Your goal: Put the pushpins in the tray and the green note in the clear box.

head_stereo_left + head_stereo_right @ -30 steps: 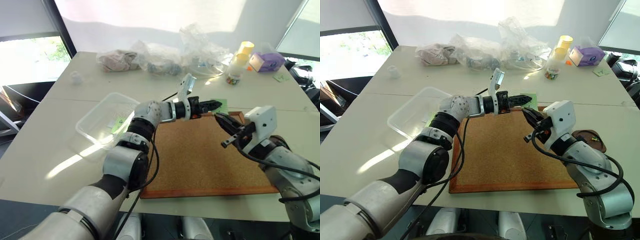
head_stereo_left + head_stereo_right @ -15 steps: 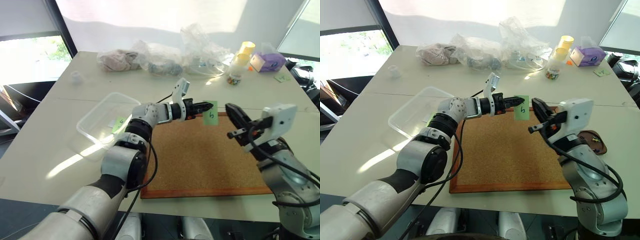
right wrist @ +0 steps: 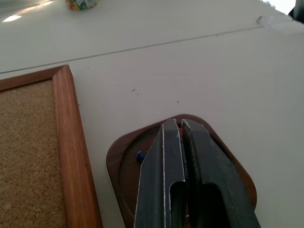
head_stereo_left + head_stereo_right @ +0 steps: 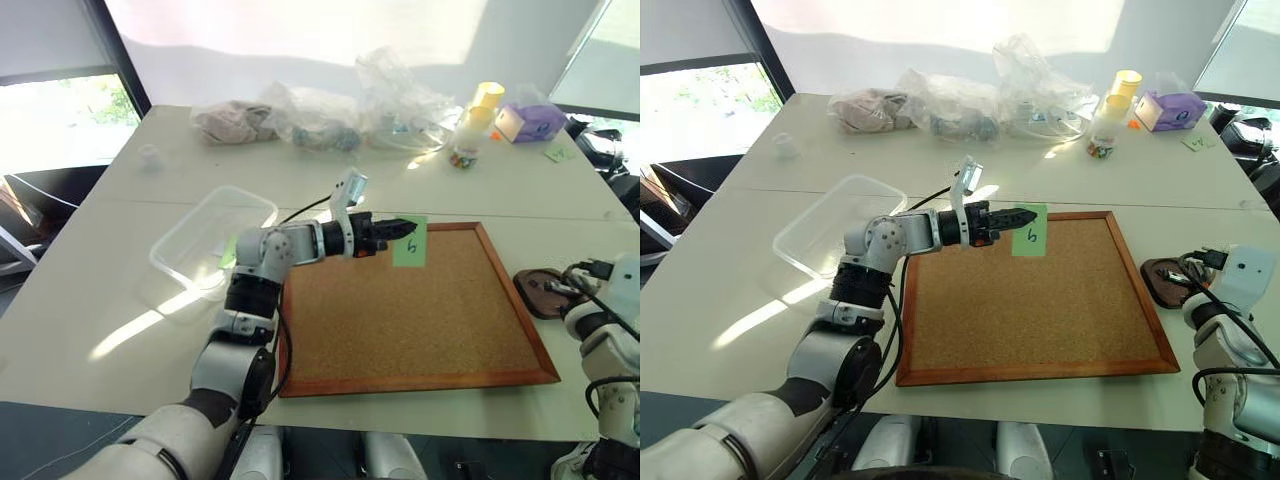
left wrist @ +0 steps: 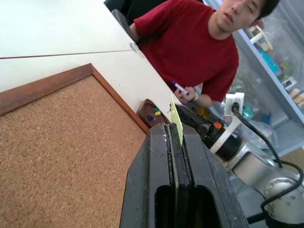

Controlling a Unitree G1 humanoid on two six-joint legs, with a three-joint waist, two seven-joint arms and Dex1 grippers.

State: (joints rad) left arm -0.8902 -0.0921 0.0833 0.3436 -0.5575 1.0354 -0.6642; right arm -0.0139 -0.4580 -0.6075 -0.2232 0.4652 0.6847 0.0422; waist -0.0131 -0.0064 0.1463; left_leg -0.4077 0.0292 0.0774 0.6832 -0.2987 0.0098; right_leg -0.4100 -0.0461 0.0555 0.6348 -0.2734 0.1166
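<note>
Above the far edge of the corkboard (image 4: 1030,295), left gripper (image 4: 1018,215) clamped on the green note (image 4: 1030,230), jaws pinching the slip's near-left edge so the paper hangs clear past the fingertips, black character facing the eye cameras. From the left wrist camera, note (image 5: 176,124) seen edge-on, squeezed between the two black fingers (image 5: 147,185). Left arm stretched level across the board from the left side, forearm crossing the board's far-left corner, gripper pointing right. Well apart to the left, near the desk's left edge, the clear box (image 4: 212,234), with a small green slip showing at its near-right side.

Off the board's right edge, toward the desk's right side, the tray (image 4: 1162,279), dark brown. Right gripper (image 3: 183,130) low over that tray, jaws together and covering its middle; one blue pin head (image 3: 139,155) visible beside the left finger. Pushpins (image 5: 155,113) also seen in the dish from the left wrist camera, red, yellow, green and blue specks. Right arm drawn back at the desk's near-right corner. Beyond the desk's right edge, a person in a red shirt (image 5: 190,45).
</note>
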